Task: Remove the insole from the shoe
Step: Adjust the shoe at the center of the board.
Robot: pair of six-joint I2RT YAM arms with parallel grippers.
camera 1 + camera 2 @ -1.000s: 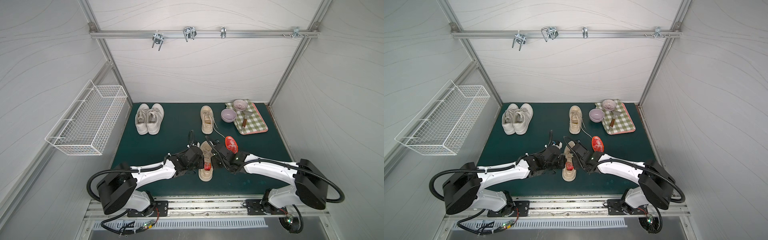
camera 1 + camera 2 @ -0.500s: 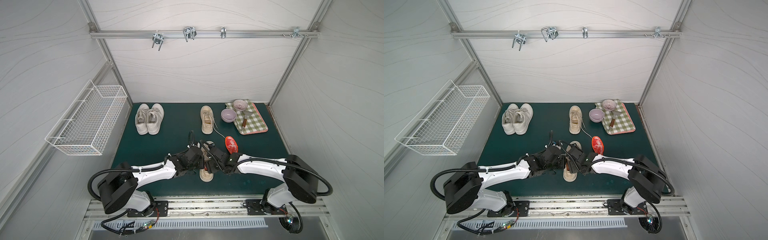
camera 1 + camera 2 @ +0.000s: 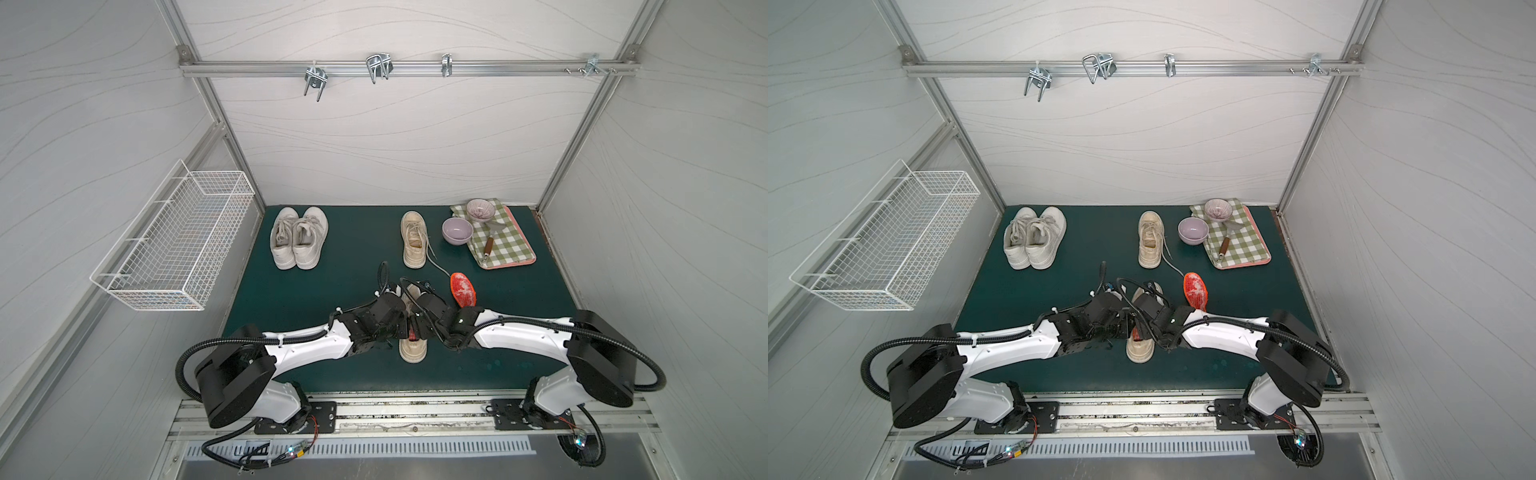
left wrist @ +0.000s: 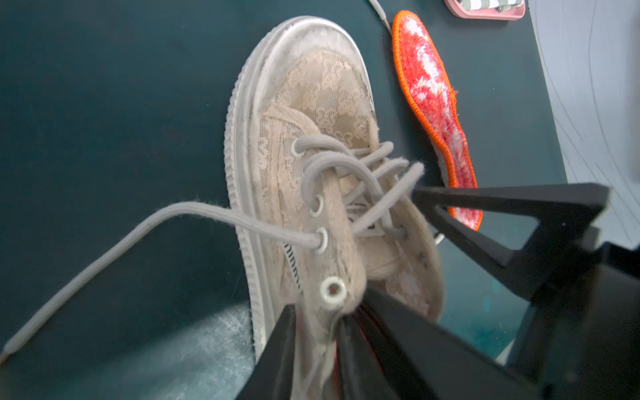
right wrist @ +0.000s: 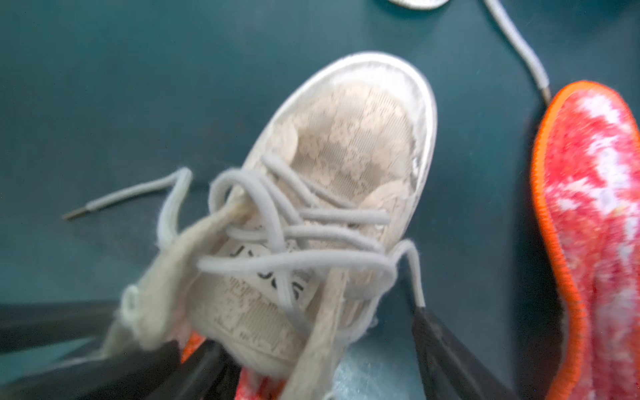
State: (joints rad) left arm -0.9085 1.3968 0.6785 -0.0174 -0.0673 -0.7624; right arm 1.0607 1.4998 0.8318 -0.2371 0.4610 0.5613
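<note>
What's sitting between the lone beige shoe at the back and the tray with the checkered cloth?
A lilac bowl sits between that shoe and the tray, as both top views show.

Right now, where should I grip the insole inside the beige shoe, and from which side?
Probably the insole's heel end, the red edge showing in the shoe's opening, coming down from above the heel. The forepart lies hidden under tongue and laces, so only that end is exposed.

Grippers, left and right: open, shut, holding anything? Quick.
Left gripper: jaws flank the eyelet flap of the beige lace sneaker; grip cannot be told.
Right gripper: open, straddling the sneaker's side, holding nothing.
</note>
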